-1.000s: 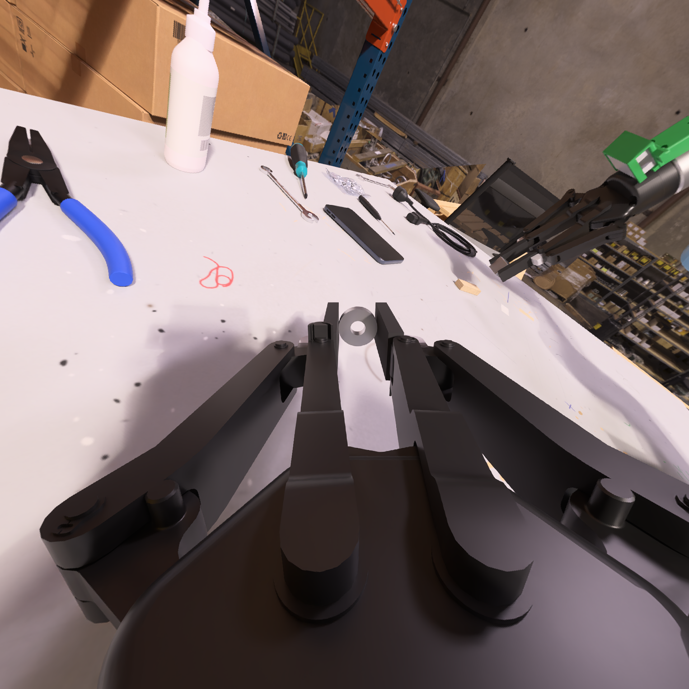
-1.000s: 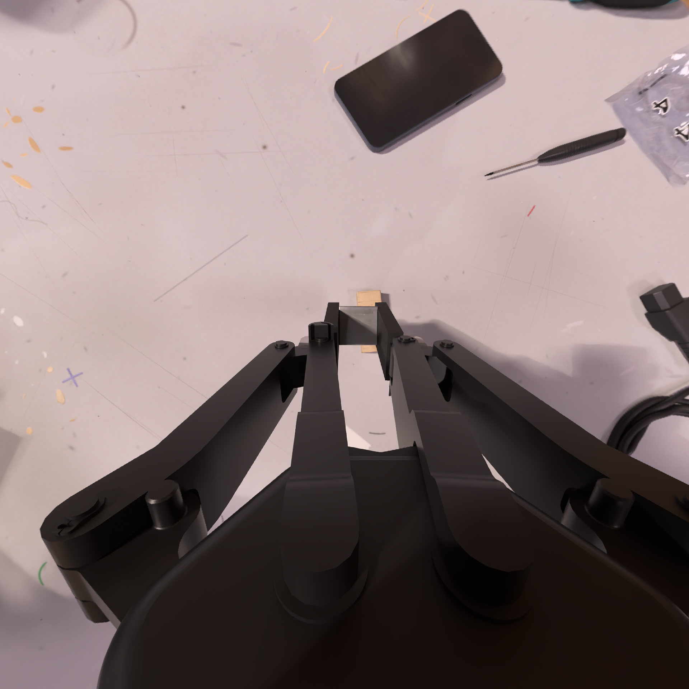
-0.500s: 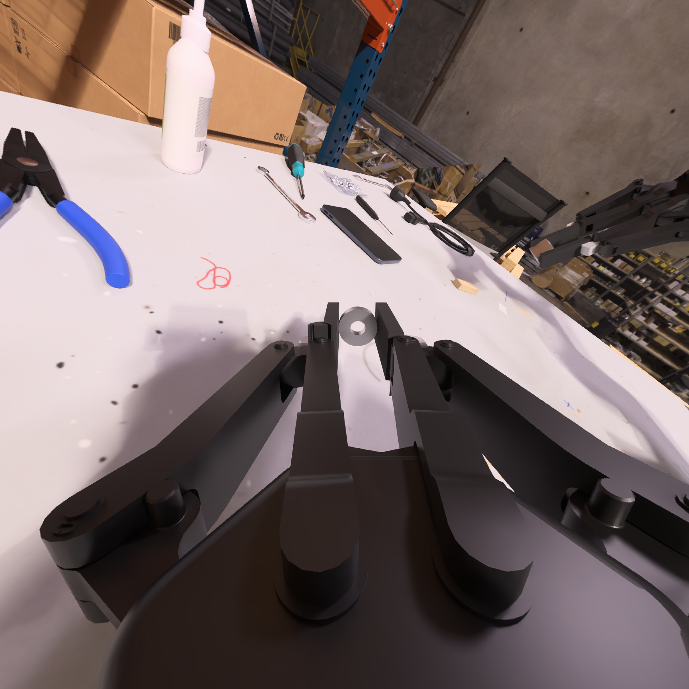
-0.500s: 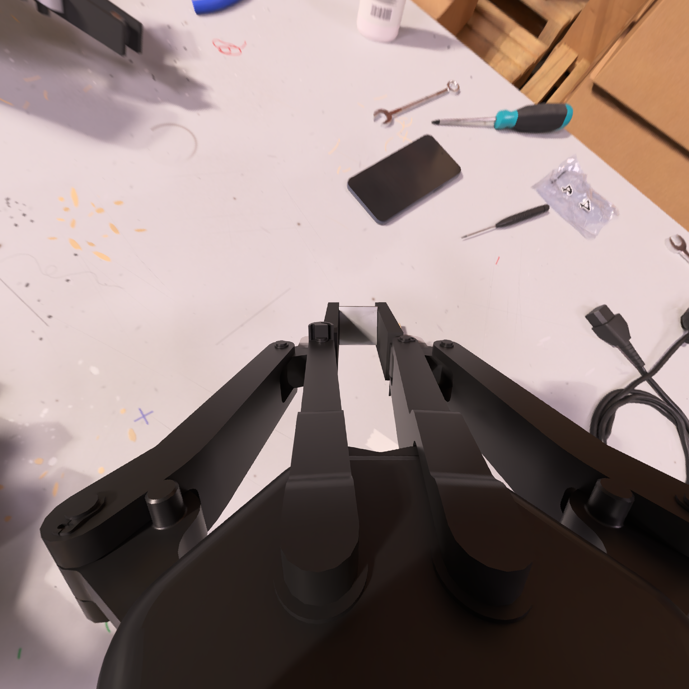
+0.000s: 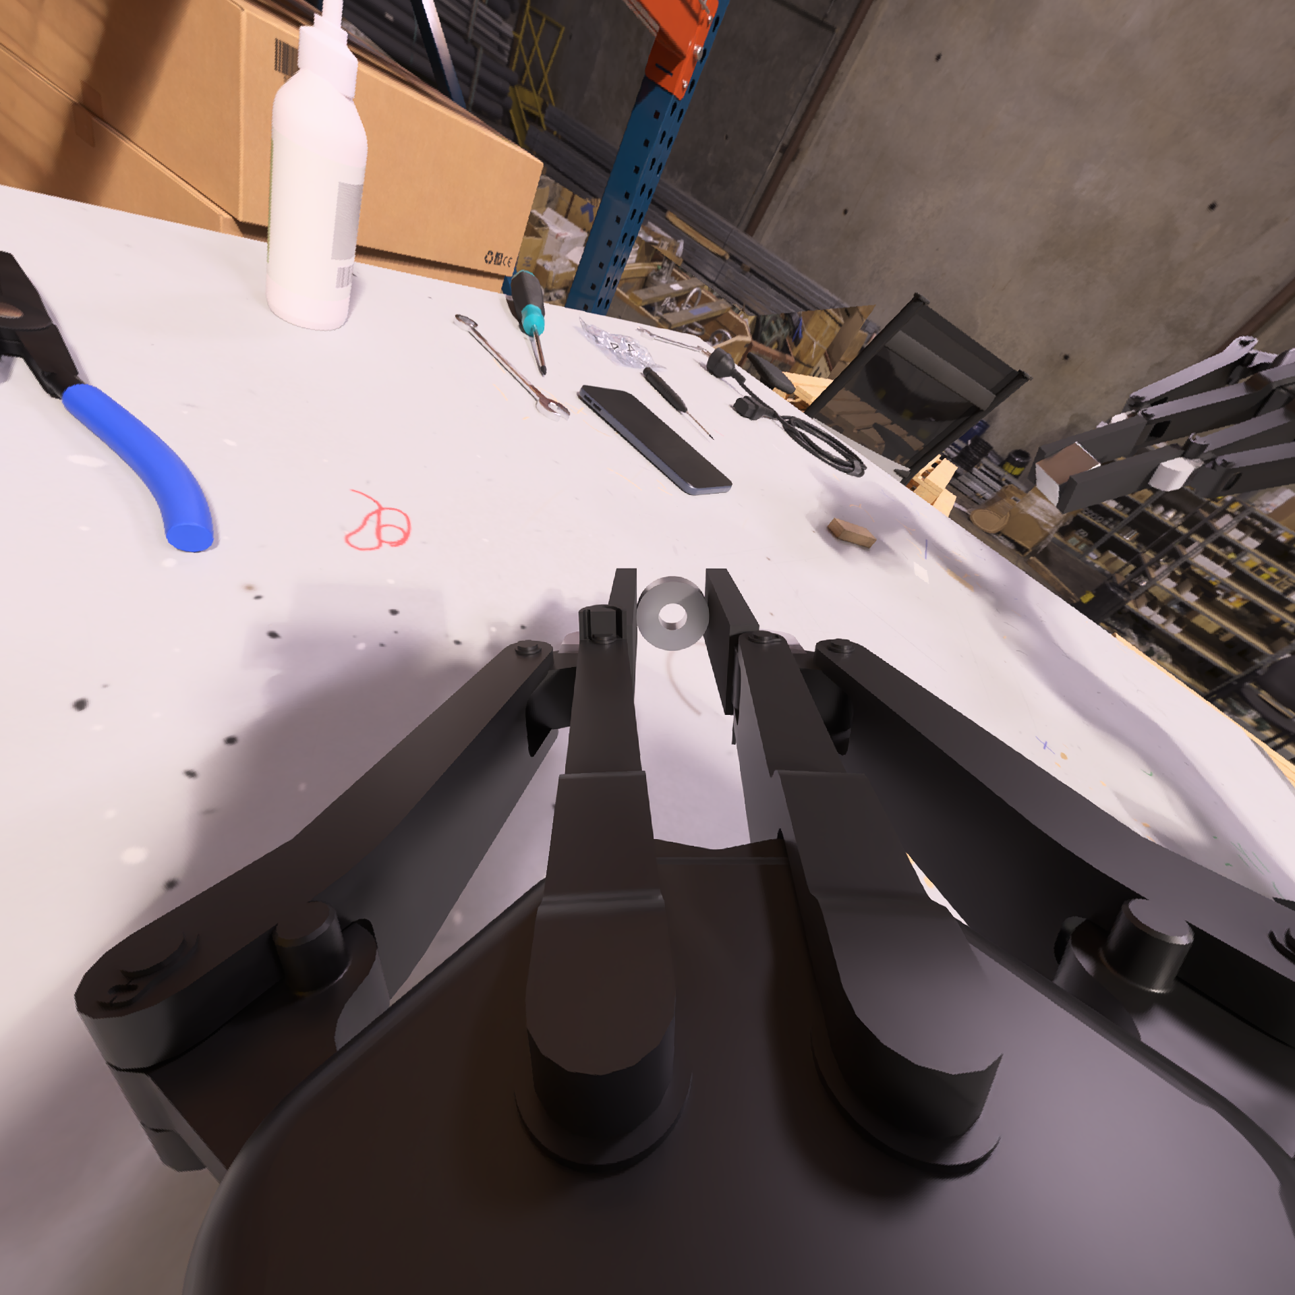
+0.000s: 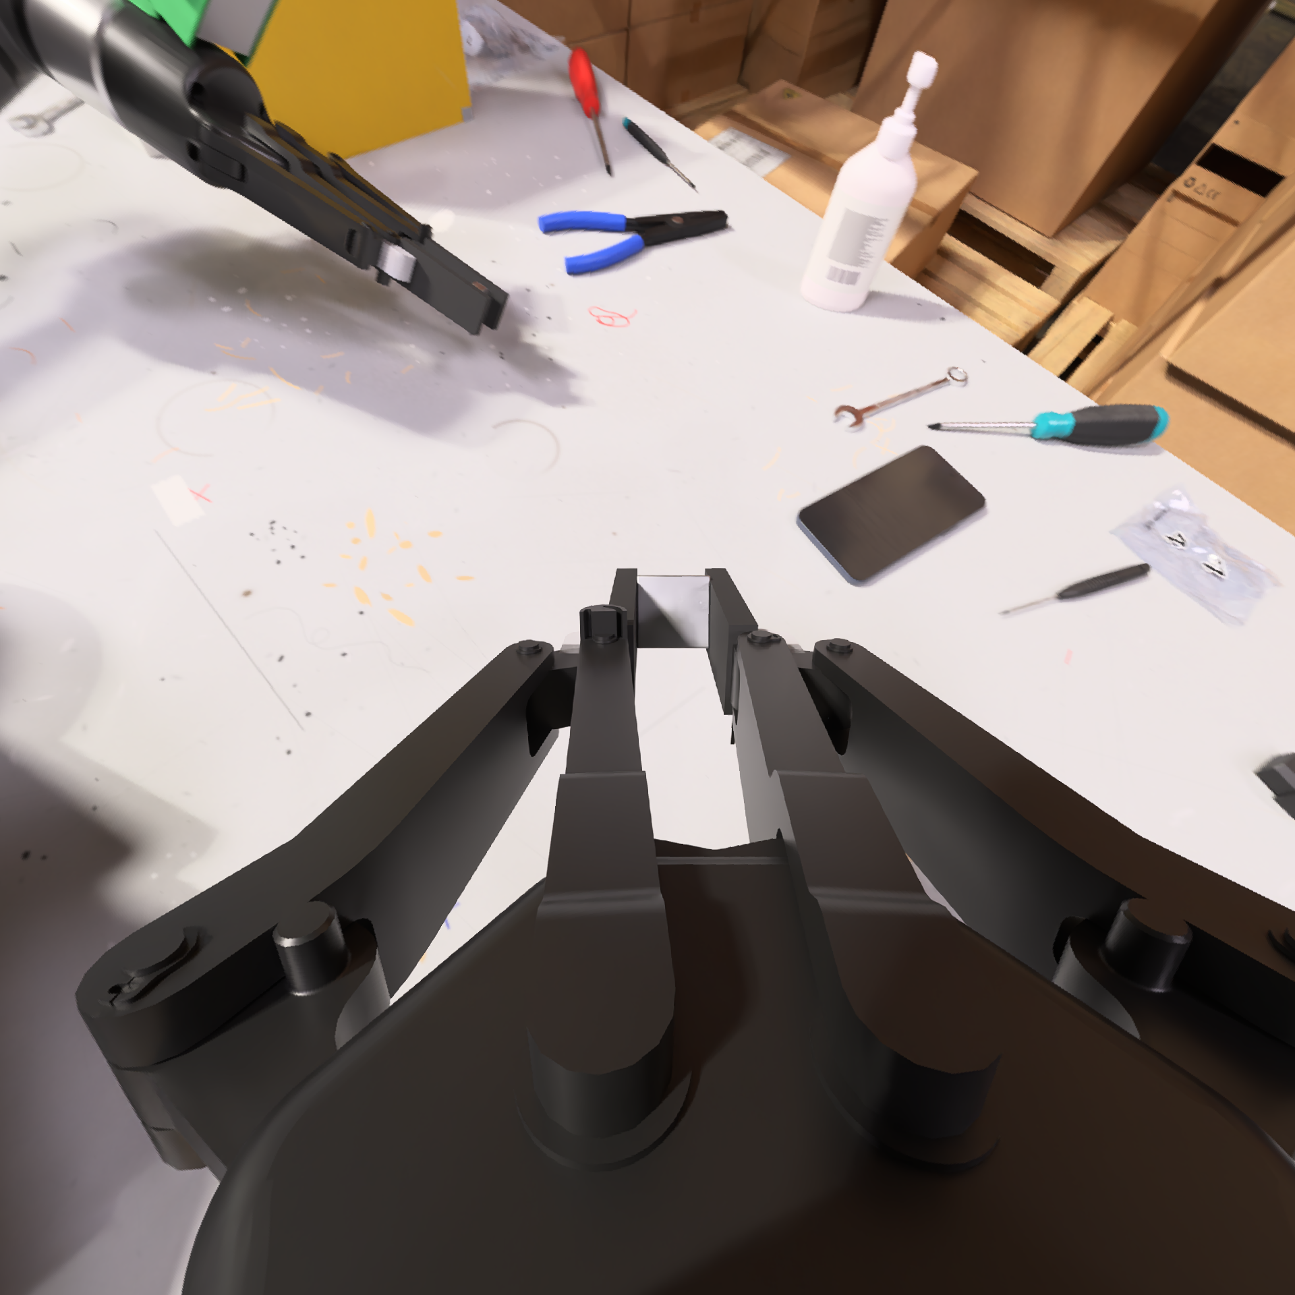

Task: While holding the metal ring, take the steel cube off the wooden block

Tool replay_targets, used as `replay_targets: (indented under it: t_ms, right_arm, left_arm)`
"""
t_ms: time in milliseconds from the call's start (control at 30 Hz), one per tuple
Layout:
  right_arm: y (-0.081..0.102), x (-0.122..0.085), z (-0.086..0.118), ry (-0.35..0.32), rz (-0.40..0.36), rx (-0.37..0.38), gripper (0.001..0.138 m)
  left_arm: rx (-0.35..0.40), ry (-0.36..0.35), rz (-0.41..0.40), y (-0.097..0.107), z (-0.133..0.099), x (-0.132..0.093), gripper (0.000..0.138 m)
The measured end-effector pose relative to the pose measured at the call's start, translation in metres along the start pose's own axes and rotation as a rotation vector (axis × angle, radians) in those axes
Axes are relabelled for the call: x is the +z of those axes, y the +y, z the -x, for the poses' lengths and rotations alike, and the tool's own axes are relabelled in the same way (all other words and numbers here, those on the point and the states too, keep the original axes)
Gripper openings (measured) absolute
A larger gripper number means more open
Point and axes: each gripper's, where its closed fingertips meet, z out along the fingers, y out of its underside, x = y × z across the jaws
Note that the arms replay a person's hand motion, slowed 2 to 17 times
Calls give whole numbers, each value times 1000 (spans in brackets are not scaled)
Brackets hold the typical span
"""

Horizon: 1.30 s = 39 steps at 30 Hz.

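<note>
My left gripper (image 5: 671, 594) is shut on the metal ring (image 5: 671, 617), a small grey washer held upright above the white table (image 5: 490, 532). My right gripper (image 6: 671, 592) is shut on the steel cube (image 6: 673, 611) and holds it high over the table. The small wooden block (image 5: 850, 531) lies bare on the table, ahead and right of the left gripper. In the left wrist view the right gripper (image 5: 1058, 483) hangs in the air beyond the block. In the right wrist view the left gripper (image 6: 483, 308) shows at upper left with the ring (image 6: 392, 265). The block is out of the right wrist view.
A white bottle (image 5: 315, 203), blue-handled pliers (image 5: 140, 455), a wrench (image 5: 511, 368), a teal screwdriver (image 5: 529, 319), a black phone (image 5: 652, 438) and a black cable (image 5: 806, 434) lie on the far side. A yellow box (image 6: 364, 70) and cardboard boxes (image 6: 1051, 105) stand beyond.
My right gripper has lifted the steel cube off the wooden block, risen well above the table and tilted forward. The left gripper keeps the ring and has barely moved.
</note>
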Motion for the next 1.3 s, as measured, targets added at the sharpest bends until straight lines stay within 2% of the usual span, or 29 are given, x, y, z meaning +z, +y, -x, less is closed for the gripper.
replay_targets:
  t_ms: [233, 433, 567, 800, 900, 1100, 1300]
  right_arm:
    - [-20, 35, 41, -83, -61, 15, 25]
    - [-34, 75, 72, -168, -105, 77, 25]
    - [-44, 103, 93, -231, -141, 146, 25]
    - [-72, 147, 134, -366, -227, 325, 25]
    - [-82, 163, 151, -412, -249, 378, 25]
    - [-91, 188, 180, -424, -243, 377, 25]
    - [-88, 205, 193, -359, -203, 318, 25]
  left_arm:
    - [17, 17, -40, -4, -4, -5, 26]
    - [34, 36, -101, -10, -8, -12, 26]
    - [32, 39, -141, -14, -9, -18, 26]
    - [18, 46, -170, -14, -11, -25, 26]
    - [22, 43, -186, -15, -12, -28, 26]
    - [23, 46, -218, -17, -13, -34, 26]
    - [8, 65, -242, -20, -13, -37, 26]
